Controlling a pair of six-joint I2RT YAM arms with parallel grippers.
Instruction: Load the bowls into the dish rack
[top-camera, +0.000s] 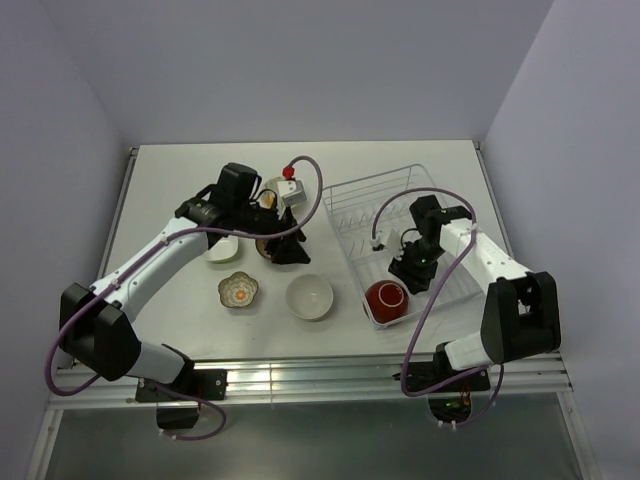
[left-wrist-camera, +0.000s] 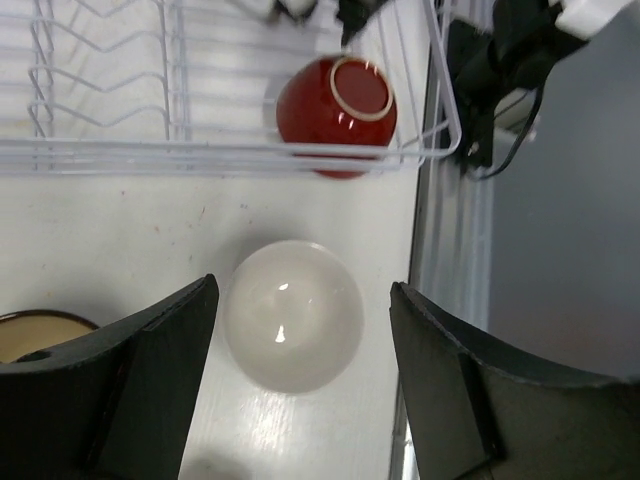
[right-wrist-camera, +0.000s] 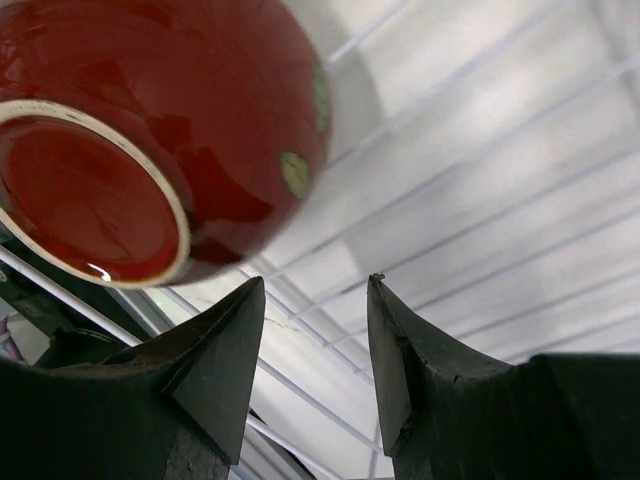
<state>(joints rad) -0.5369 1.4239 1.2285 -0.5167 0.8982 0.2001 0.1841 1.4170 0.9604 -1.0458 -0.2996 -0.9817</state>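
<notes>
Looking down from the overhead camera, I count 1 bowl in the dish rack (top-camera: 380, 200): the red bowl (top-camera: 387, 297), lying in the rack's near left corner, tipped so that its pale foot ring shows. My right claw (right-wrist-camera: 316, 280) hangs over the rack wires just beside that bowl. Its 2 fingers stand partly apart with only wire between them, so it holds nothing, and the red bowl sits to the outside of 1 finger, not between the pair. My left claw (left-wrist-camera: 300, 288) is spread wide and holds nothing above the desk (top-camera: 170, 180), left of the rack. Through its wrist camera I see the round white bowl (top-camera: 310, 297) upright on the desk in the gap between the 2 fingers, apart from both, with the rack's side wall and the red bowl beyond it. A brown-rimmed bowl (left-wrist-camera: 35, 335) peeks out behind 1 finger of that claw. Near the white bowl on the desk sits the flower-shaped patterned bowl (top-camera: 239, 290), and a little further back, partly under the left arm, the white squarish bowl (top-camera: 222, 250).
</notes>
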